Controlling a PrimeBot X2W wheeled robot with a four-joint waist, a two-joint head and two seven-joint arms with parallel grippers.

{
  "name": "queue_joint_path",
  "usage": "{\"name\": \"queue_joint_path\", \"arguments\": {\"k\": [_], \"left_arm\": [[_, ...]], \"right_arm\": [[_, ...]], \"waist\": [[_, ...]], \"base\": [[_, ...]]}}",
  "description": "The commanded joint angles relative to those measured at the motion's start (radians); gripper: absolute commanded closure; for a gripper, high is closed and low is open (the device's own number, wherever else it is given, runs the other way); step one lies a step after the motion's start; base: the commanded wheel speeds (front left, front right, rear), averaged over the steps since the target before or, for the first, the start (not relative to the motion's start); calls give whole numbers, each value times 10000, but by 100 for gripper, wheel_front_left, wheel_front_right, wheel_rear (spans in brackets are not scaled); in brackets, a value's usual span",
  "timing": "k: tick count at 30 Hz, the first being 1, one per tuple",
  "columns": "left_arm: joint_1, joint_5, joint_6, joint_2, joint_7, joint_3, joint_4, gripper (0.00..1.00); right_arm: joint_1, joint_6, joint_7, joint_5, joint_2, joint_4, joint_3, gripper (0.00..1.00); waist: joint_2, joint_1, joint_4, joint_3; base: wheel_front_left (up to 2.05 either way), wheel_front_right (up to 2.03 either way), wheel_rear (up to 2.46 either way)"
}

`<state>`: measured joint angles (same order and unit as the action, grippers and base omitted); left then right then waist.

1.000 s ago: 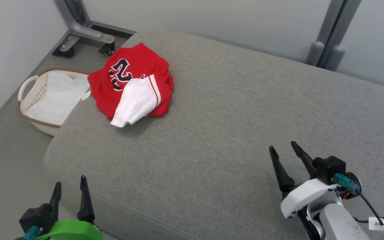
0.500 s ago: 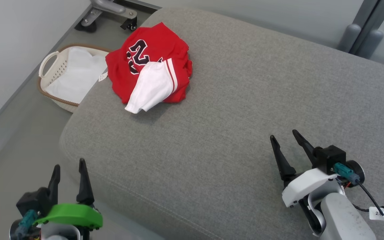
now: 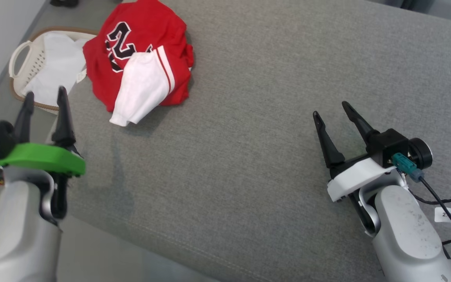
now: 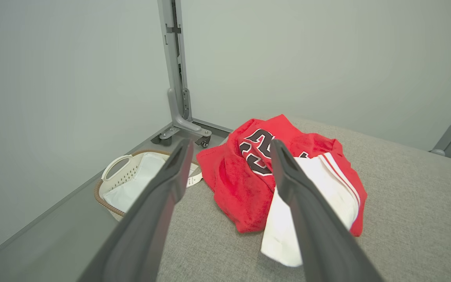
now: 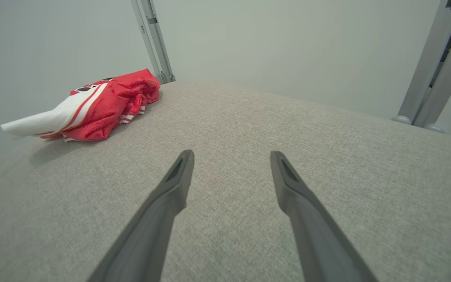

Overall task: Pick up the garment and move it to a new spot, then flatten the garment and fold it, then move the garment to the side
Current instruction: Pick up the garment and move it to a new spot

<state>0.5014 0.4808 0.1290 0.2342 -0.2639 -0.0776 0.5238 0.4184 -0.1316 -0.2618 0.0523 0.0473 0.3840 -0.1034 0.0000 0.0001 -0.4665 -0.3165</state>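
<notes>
The garment [image 3: 139, 58] is a red jersey with black numerals and a white sleeve, lying crumpled at the far left corner of the grey cushion [image 3: 257, 149]. The left wrist view has the garment [image 4: 288, 184] just ahead, beyond the fingertips. My left gripper [image 3: 43, 94] is open and empty, raised near the cushion's left edge, short of the garment. Over the cushion's right part my right gripper [image 3: 330, 107] hangs open and empty, far from the garment [image 5: 92, 103].
A cream laundry basket [image 3: 22, 62] holding white cloth sits on the floor left of the cushion, beside the garment. A grey metal frame on castors [image 4: 182, 129] stands in the corner behind it. More frame posts [image 5: 429, 78] rise at the far right.
The head camera has tilted down, so the whole scene has shifted. My left gripper has risen and come forward toward the garment. The right gripper has moved down a little. Both stay open.
</notes>
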Motion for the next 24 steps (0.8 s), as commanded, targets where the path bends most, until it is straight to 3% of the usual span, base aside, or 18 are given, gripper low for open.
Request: {"name": "queue_joint_path", "arguments": {"k": [1, 6, 11, 18, 24], "left_arm": [[579, 340, 27, 365, -5, -245, 145, 0], [2365, 2043, 29, 1537, 249, -1533, 919, 0], [3640, 3488, 28, 2367, 1154, -2771, 1538, 0], [4204, 5313, 27, 3085, 2275, -4142, 2150, 0], [3828, 6635, 18, 3345, 2815, -4822, 2672, 0]], "right_arm": [[192, 18, -44, -69, 66, -106, -20, 0], [488, 19, -44, -57, 63, -504, -191, 0], [812, 19, -42, 107, 57, -881, -513, 0], [1128, 19, -42, 160, 53, -1129, -687, 0], [1060, 19, -41, 71, 62, -1212, -507, 0]], "waist": [[0, -1, 688, -732], [0, -1, 1165, -1255], [0, -1, 1697, -1786], [0, -1, 2427, -2370], [0, -1, 2778, -2585]], "base": [[0, 0, 0], [0, 0, 0], [0, 0, 0], [0, 0, 0], [0, 0, 0]]}}
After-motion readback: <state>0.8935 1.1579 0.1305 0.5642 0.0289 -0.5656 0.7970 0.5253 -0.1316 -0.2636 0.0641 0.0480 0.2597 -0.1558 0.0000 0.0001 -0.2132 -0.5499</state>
